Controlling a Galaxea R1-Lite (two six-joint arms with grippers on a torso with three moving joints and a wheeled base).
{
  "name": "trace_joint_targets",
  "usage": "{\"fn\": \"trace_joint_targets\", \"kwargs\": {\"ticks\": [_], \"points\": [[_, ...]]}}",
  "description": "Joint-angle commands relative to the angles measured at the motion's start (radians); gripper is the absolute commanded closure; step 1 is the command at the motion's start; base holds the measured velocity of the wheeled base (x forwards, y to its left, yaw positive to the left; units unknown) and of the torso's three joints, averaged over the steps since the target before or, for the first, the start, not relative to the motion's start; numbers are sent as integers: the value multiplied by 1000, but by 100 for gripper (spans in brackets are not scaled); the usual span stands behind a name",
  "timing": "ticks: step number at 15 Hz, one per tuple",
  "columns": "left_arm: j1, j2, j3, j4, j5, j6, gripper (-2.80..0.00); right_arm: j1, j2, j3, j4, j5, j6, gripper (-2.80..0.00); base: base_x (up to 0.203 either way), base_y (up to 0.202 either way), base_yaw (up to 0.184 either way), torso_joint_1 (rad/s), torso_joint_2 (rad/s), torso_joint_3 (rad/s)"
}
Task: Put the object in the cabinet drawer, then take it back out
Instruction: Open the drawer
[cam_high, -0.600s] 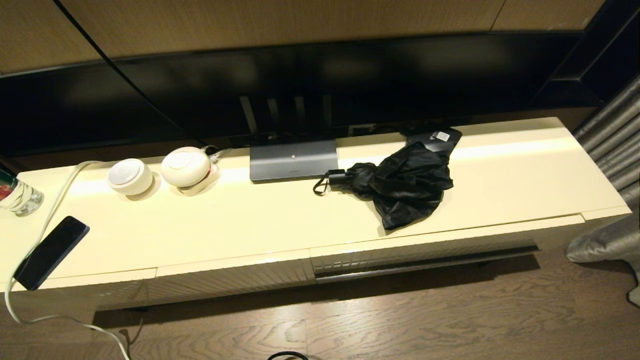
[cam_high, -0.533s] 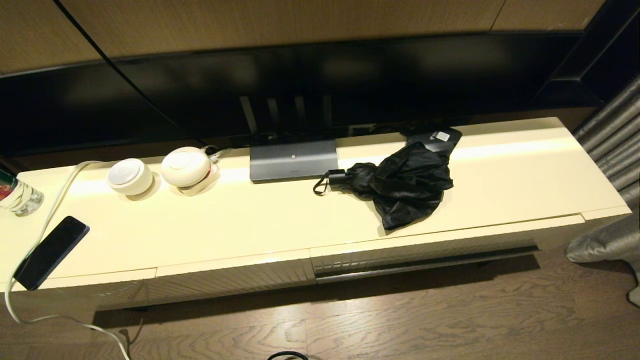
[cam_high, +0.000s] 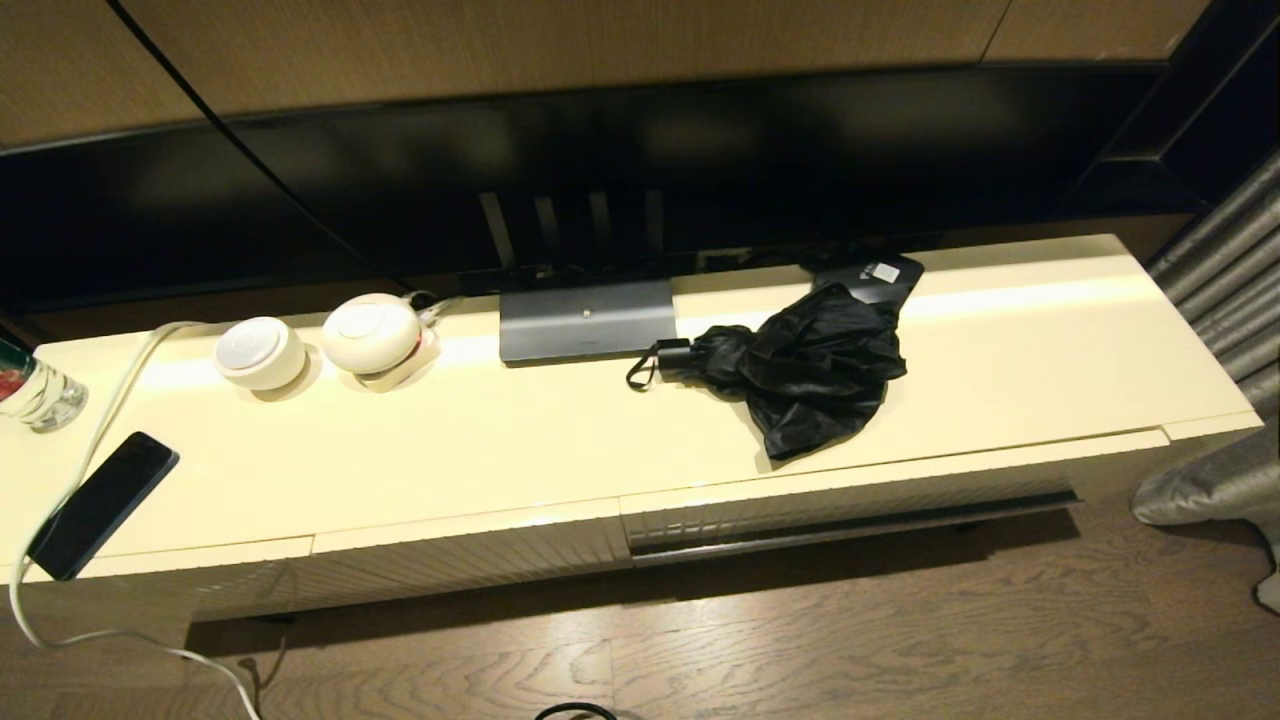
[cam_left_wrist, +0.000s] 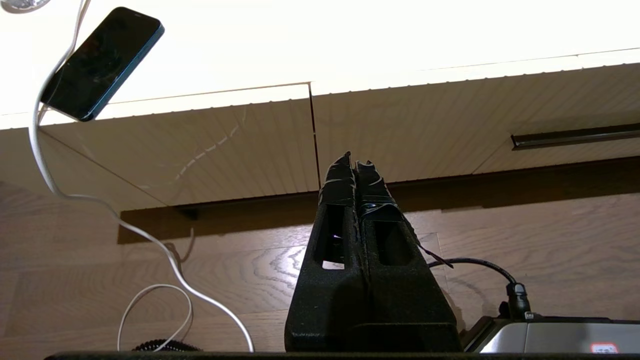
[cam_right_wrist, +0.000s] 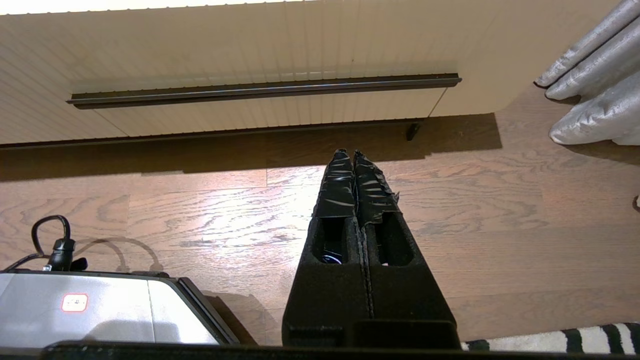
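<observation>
While both arms hang low in front of the cabinet, outside the head view, the umbrella (cam_high: 800, 368) lies untouched on the cream bench (cam_high: 520, 440), right of the middle, with its loose black folds spread toward the front edge and its short handle and wrist loop pointing left toward the grey screen stand (cam_high: 588, 320). Its far side rests against a small flat black box (cam_high: 878, 272) with a white label. Below it, the drawer (cam_high: 850, 500) sits closed, its ribbed front level with the panels beside it and the dark strip running along its lower edge. The left gripper (cam_left_wrist: 355, 165) points at the ribbed front panels over the wood floor (cam_left_wrist: 540, 235), its fingers (cam_left_wrist: 340, 185) pressed together and holding nothing. The right gripper (cam_right_wrist: 349, 152) points at the foot of the drawer, its fingers (cam_right_wrist: 370, 190) likewise closed and empty. Further left on the bench stand two round white gadgets (cam_high: 372, 333), a dark phone (cam_high: 102, 505) on a white cable (cam_high: 100, 420), and a bottle (cam_high: 35, 390) at the far edge. Grey curtains (cam_high: 1225, 290) hang to the right
</observation>
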Motion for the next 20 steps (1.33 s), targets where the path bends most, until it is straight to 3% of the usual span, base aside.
{"fn": "trace_joint_targets", "kwargs": {"ticks": [1, 7, 14, 16, 20], "points": [[0, 1, 3, -2, 0, 0, 0, 2, 1, -2, 3, 0, 1, 0, 0, 0, 0, 0, 0, 0], [0, 1, 3, -2, 0, 0, 0, 1, -3, -40, 16, 5, -19, 0, 0, 0, 0, 0, 0, 0], [0, 1, 3, -2, 0, 0, 0, 2, 261, -317, 122, 60, -119, 0, 0, 0, 0, 0, 0, 0], [0, 1, 3, -2, 0, 0, 0, 11, 388, -399, 124, 84, -215, 0, 0, 0, 0, 0, 0, 0], [0, 1, 3, -2, 0, 0, 0, 22, 621, -506, 125, 137, -484, 0, 0, 0, 0, 0, 0, 0]]}}
